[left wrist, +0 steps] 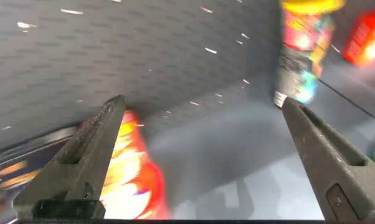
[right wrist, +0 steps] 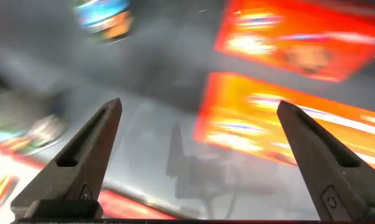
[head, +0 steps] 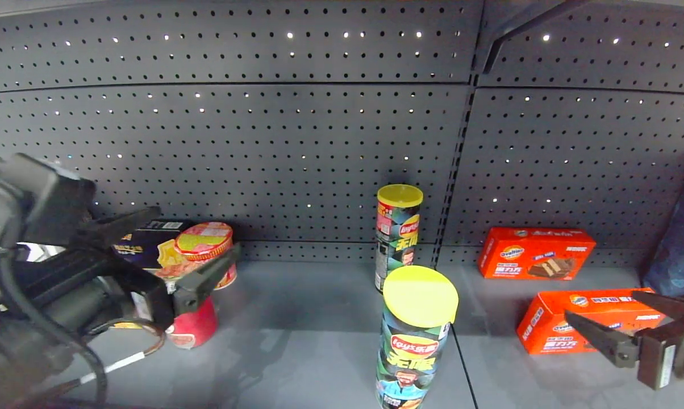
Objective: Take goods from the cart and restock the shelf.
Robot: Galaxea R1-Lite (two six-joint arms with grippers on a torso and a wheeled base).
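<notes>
Shelf [head: 296, 329] lies open between noodle cup [head: 204, 238] and front chip can [head: 417, 341]; left gripper [head: 197, 233], right gripper [head: 602, 307] jaws spread.

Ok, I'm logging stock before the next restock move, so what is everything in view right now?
chip cans: two, yellow lids, mid-shelf, one in front of the other
orange boxes: two, orange, right bay, one behind the other
red cups: apparently two, red, left end
black box: one, black, behind the cups
blue bag: one, dark blue, far right
shelf: one, grey, perforated back
left tool: open, at the cups
right tool: open, at the front orange box
</notes>
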